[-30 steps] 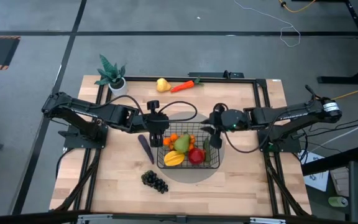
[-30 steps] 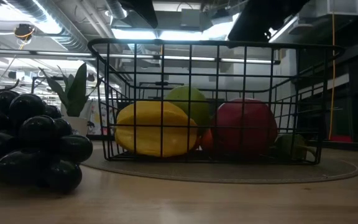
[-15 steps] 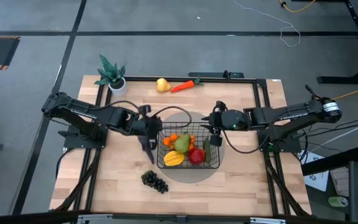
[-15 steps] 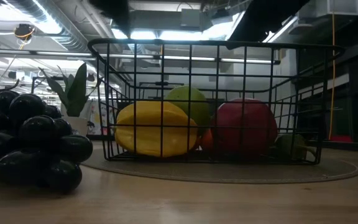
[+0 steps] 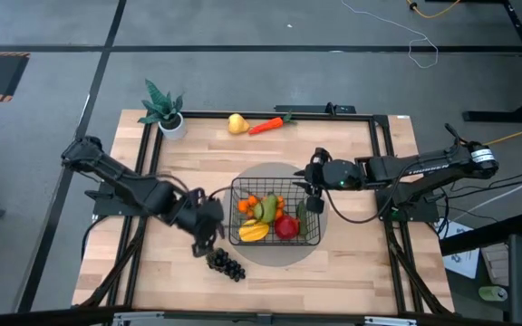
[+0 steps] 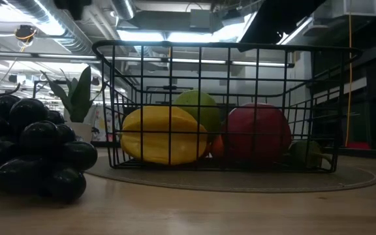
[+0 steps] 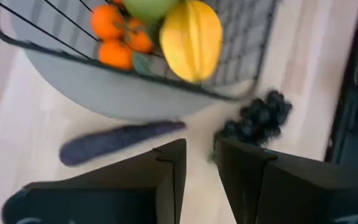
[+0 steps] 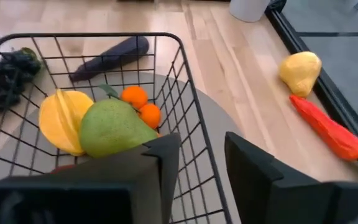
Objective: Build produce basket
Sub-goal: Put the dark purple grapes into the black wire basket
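The black wire basket (image 5: 308, 237) stands on a round grey mat (image 5: 270, 172) at mid-table. It holds a yellow star fruit, a green pear (image 5: 265, 209), a red apple (image 5: 285, 226) and oranges (image 5: 247, 205). The purple eggplant (image 7: 117, 140) and the dark grapes (image 5: 227, 263) lie on the table left of and in front of the basket. My left gripper (image 5: 203, 235) is open and empty above them; its own view (image 7: 201, 146) shows the gap. My right gripper (image 5: 308, 201) is open, its fingers high above the basket's far right part (image 8: 197, 124).
A yellow pear (image 5: 236, 123) and an orange carrot (image 5: 270, 125) lie at the table's far edge. A potted plant (image 5: 163, 110) stands at the far left corner. Bare wood lies along the near edge and to the right of the basket.
My left gripper has swung from over the basket's far left corner toward the table's near edge and a little left. It now stands over the eggplant, close to the grapes. The basket and produce have kept still.
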`<action>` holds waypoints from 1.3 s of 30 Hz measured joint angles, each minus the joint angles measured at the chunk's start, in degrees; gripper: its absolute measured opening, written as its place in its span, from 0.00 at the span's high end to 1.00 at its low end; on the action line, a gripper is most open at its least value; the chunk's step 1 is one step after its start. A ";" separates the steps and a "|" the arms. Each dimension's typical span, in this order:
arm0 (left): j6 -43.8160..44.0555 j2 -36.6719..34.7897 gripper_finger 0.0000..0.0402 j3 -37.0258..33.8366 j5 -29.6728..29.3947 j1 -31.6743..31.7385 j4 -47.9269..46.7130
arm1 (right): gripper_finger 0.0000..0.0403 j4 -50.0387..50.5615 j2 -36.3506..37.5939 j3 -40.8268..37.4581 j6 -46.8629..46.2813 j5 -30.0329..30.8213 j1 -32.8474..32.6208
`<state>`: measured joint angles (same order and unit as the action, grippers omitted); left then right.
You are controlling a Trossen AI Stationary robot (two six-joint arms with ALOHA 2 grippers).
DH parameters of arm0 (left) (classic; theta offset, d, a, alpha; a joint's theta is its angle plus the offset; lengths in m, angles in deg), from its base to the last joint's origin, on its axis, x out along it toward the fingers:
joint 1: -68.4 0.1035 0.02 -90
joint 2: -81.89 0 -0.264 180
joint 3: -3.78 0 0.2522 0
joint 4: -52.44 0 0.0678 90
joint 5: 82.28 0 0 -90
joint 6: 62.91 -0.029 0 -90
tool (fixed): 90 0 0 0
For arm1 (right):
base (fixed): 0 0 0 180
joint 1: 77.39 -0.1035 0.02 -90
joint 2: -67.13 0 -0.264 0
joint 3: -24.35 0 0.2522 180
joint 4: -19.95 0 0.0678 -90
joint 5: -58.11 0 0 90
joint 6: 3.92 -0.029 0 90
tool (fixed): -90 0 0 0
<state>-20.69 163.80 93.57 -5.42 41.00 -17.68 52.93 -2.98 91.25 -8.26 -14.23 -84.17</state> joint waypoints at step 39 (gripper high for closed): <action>0.91 13.70 0.69 0.07 0.26 -10.49 12.38 | 0.71 3.33 8.95 -0.02 -5.68 5.89 -5.95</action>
<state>-19.78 177.50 93.64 -5.16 30.51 -5.30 56.25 5.97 91.23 -13.94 -8.34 -90.12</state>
